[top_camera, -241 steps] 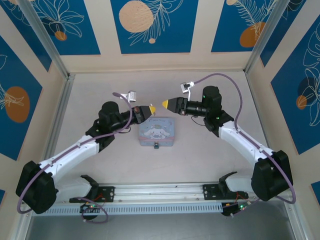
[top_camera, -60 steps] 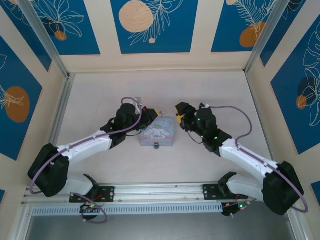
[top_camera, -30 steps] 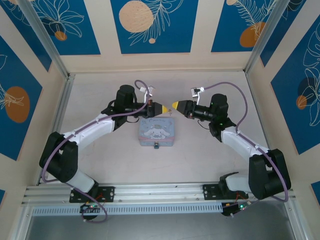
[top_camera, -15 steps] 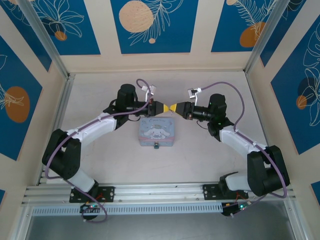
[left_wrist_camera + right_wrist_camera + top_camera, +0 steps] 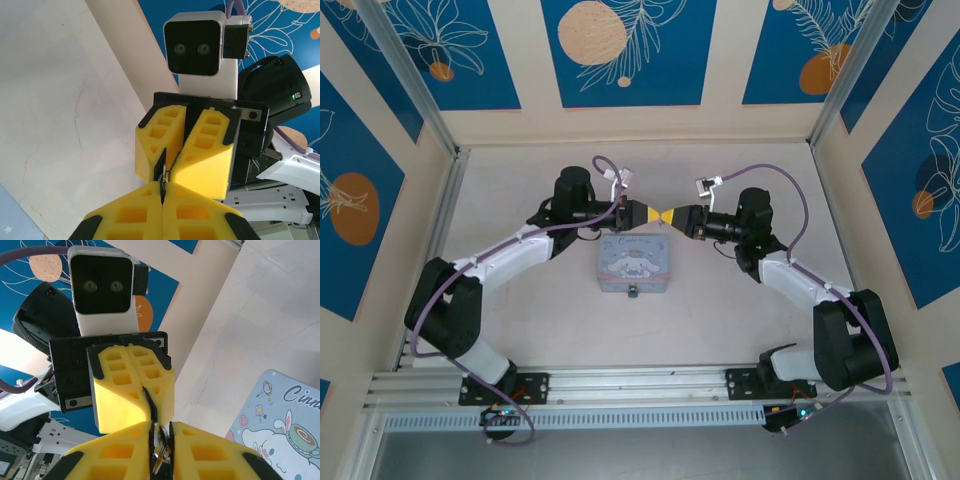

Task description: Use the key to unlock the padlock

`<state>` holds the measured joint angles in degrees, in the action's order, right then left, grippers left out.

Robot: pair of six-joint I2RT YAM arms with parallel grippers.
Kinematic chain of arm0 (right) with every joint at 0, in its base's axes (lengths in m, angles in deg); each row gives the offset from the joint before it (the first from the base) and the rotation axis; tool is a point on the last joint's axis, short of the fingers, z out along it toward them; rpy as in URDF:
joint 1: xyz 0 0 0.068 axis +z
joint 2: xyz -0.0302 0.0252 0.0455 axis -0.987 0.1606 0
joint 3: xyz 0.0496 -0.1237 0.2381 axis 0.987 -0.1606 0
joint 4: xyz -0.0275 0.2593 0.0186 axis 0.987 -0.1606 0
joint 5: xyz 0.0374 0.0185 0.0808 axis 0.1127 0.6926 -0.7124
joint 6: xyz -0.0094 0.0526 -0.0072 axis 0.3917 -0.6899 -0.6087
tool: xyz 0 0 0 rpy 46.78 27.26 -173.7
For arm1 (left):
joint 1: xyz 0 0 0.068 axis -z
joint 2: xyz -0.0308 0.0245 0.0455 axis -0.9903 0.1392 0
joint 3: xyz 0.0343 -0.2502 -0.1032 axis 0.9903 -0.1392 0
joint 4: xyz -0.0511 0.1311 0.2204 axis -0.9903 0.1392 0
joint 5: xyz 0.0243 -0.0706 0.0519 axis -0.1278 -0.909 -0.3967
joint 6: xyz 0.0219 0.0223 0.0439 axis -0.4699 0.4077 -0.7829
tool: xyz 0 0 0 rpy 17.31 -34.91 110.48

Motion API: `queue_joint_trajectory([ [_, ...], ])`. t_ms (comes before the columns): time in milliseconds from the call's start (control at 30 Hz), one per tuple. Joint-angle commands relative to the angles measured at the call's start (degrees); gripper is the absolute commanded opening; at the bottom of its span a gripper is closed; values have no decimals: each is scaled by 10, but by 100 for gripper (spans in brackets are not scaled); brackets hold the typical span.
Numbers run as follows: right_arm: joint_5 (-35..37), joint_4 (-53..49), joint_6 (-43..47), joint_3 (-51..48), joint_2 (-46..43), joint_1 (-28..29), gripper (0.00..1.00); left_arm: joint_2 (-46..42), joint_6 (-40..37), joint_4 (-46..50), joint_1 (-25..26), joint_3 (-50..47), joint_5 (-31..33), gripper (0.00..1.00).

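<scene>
Two grippers meet tip-to-tip at frame ctr, just above tin (image 5: 633,262): L gripper (image 5: 655,216) jaws clamped tight on key (image 5: 159,449), R gripper jaws still closing around it; padlock (image 5: 633,291) at tin's lower edge.

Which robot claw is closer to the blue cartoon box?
Left, by a little. The left gripper hovers by the tin's far edge, inside its right corner; the right gripper, tip to tip with it and closing around the key, reaches in from past that corner.

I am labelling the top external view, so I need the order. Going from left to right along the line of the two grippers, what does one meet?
left arm's wrist → left gripper → right gripper → right arm's wrist
</scene>
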<state>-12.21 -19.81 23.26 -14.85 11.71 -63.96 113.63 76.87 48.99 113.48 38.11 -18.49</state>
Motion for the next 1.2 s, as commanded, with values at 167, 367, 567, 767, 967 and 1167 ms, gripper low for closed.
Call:
queue_joint_trajectory([
  [167,-16,11,3,-11,-4,-10,9,11,-3,-11,-9,12,-15,0],
  [367,-23,8,7,-12,-6,-14,0,14,-3,-9,-12,14,-16,0],
  [567,-43,-1,21,-12,-12,-14,0,17,2,-7,-16,17,-1,0],
  [767,-6,-31,23,-31,-41,-14,0,12,15,-9,-21,11,34,22],
  [967,106,-86,-22,-78,-99,-21,0,-49,29,-25,-28,-40,106,81],
  [1167,203,-118,-105,-148,-173,-12,0,-151,-7,40,-20,-123,189,100],
])
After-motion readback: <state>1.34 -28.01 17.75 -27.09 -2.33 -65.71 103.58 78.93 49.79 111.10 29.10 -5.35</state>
